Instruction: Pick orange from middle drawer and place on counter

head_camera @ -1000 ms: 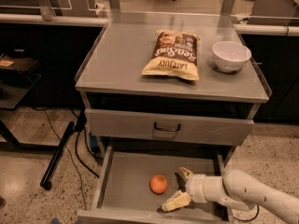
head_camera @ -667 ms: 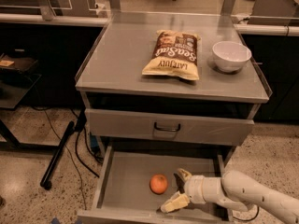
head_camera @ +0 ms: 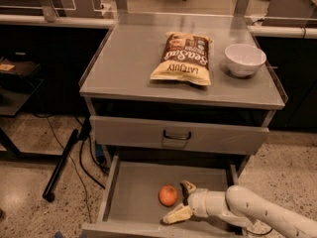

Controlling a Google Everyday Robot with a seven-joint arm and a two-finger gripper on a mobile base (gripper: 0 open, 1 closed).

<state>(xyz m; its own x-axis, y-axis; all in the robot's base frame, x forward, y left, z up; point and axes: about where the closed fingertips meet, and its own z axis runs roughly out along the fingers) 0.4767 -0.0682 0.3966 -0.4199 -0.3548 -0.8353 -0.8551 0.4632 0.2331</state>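
1. Gripper [head_camera: 176, 202]: lower middle of the frame, inside the pulled-out drawer, at the end of a white arm [head_camera: 257, 211] that enters from the lower right corner. Its two pale fingers [head_camera: 178, 214] are spread apart, one farther back and one nearer the drawer's front edge. It holds nothing. Compared with a second ago, it sits slightly further left, nearer the fruit.
2. Orange [head_camera: 168, 196]: resting on the drawer floor, low in the frame and near the drawer's centre. It sits at the mouth of the spread fingers, just beside them. Neither finger touches it. Its place is unchanged from the earlier frames.
3. Drawer [head_camera: 131, 192]: grey, shallow, pulled out toward the bottom edge of the frame, as before.
4. Upper drawer front [head_camera: 138, 132]: shut, across the middle of the frame, with a dark loop handle [head_camera: 177, 135] at its centre. No change.
5. Counter [head_camera: 131, 58]: grey top filling the upper middle of the frame. No change.
6. Chip bag [head_camera: 184, 58]: lying flat on the counter, near its centre. Not moved.
7. White bowl [head_camera: 244, 59]: upright on the counter near its right edge, close to the chip bag but apart from it. Not moved.
8. Black pole [head_camera: 62, 165]: leaning on the speckled floor at the left, beside dark cables. No change.
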